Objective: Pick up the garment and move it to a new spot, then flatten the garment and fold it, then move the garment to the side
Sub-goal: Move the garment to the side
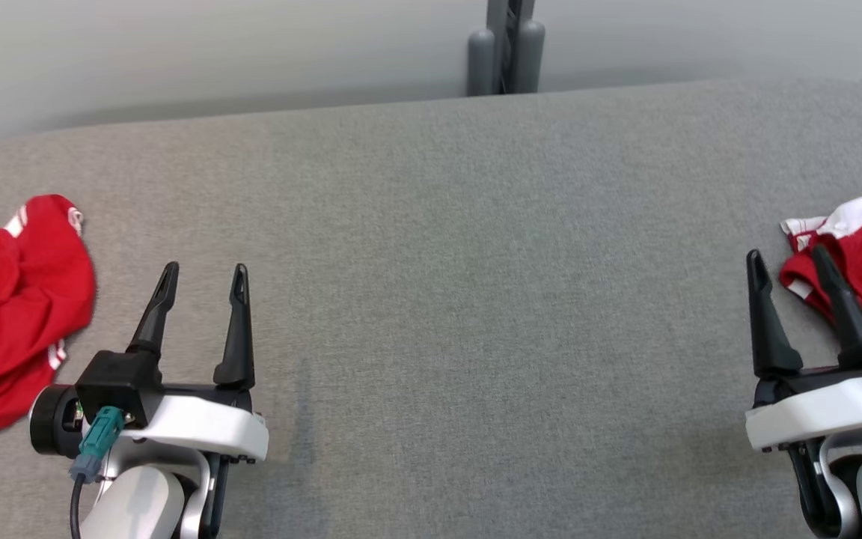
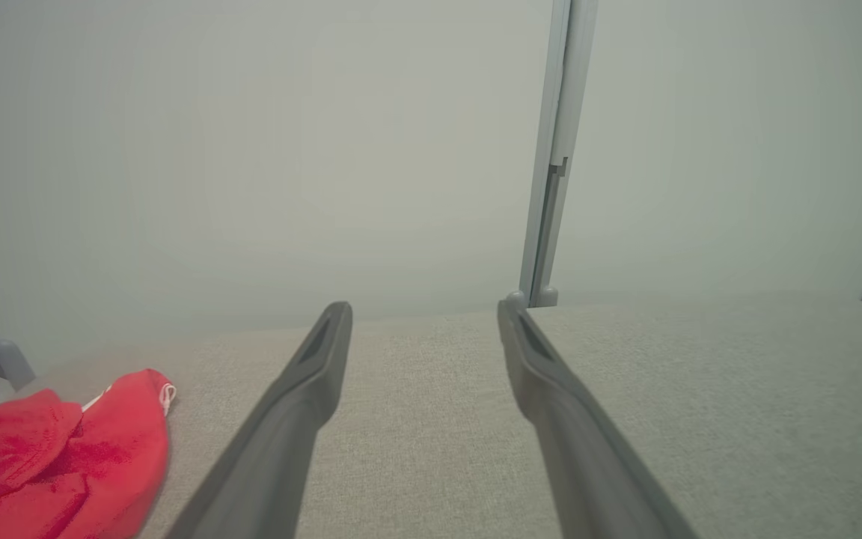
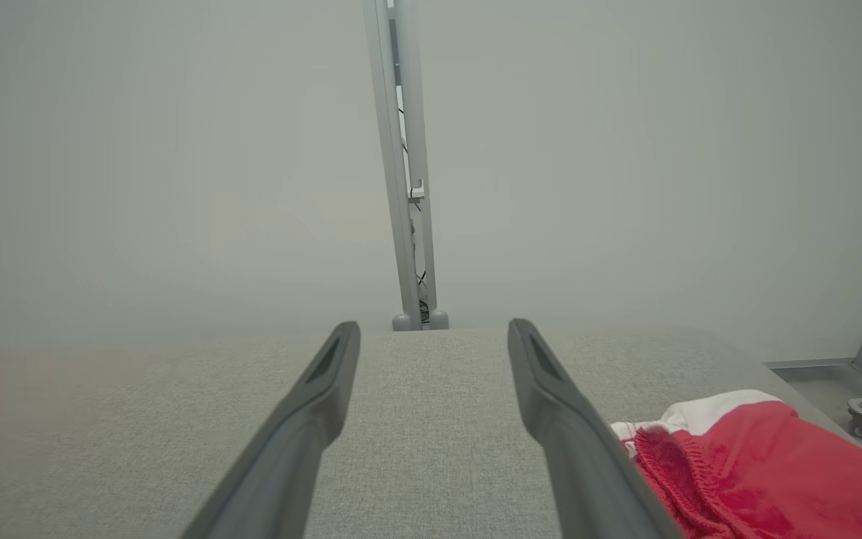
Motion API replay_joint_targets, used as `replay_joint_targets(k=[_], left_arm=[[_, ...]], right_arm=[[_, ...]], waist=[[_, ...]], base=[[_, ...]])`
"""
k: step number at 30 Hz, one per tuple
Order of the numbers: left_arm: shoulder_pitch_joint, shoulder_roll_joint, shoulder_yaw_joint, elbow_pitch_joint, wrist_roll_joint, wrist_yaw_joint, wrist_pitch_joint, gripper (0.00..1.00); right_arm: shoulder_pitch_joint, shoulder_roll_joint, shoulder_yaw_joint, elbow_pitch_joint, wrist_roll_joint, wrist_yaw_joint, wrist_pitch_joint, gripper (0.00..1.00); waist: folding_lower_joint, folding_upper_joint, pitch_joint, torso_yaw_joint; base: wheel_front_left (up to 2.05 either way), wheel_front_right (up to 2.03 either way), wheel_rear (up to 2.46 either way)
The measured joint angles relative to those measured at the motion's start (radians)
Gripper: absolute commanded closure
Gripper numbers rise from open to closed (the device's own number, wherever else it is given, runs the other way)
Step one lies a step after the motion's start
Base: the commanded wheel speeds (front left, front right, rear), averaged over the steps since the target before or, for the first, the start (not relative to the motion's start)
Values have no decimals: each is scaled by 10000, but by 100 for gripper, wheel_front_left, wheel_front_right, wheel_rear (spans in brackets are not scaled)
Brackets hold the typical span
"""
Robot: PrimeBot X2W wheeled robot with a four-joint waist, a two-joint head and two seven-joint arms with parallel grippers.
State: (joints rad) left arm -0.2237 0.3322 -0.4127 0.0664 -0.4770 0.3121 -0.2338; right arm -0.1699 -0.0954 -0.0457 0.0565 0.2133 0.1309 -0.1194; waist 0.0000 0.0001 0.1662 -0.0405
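Red garment (image 1: pixel 16 299) with white striped trim lies crumpled in a loose heap at the left edge of the head view, on a wide grey fabric-covered surface (image 1: pixel 476 299). In the left wrist view the same red garment (image 2: pixel 64 464) fills the lower left corner.

A second red garment (image 1: pixel 861 254), with a broad white band along its upper edge, is bunched at the right edge of the head view. In the right wrist view this second red garment (image 3: pixel 775 464) sits in the lower right corner.

The left gripper (image 1: pixel 206 267) is at the lower left of the head view, just to the right of the red garment and apart from it. Its two dark fingers point up the frame and are spread wide with nothing between them. The left wrist view confirms this: the left gripper (image 2: pixel 423 305) has bare grey fabric between its fingers.

The right gripper (image 1: pixel 786 252) is at the lower right of the head view, also spread wide and holding nothing. Its outer finger crosses in front of the second red garment; whether it touches the cloth cannot be told. In the right wrist view the right gripper (image 3: pixel 434 325) shows only grey fabric between its fingers, with the cloth just beside the right-hand finger.

A grey post (image 1: pixel 506 45) stands behind the far edge of the surface, top centre, against a pale wall. A teal connector (image 1: pixel 98 442) with a dark cable is plugged in at the left wrist.
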Motion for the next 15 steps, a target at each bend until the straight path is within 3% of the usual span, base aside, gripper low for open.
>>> replay_joint_targets(k=[15], left_arm=[[819, 130, -286, 81, -176, 33, 382, 0]], right_arm=[[1521, 320, -165, -558, -420, 0, 796, 0]], waist=[[0, 0, -1508, 357]], base=[[0, 0, 0]])
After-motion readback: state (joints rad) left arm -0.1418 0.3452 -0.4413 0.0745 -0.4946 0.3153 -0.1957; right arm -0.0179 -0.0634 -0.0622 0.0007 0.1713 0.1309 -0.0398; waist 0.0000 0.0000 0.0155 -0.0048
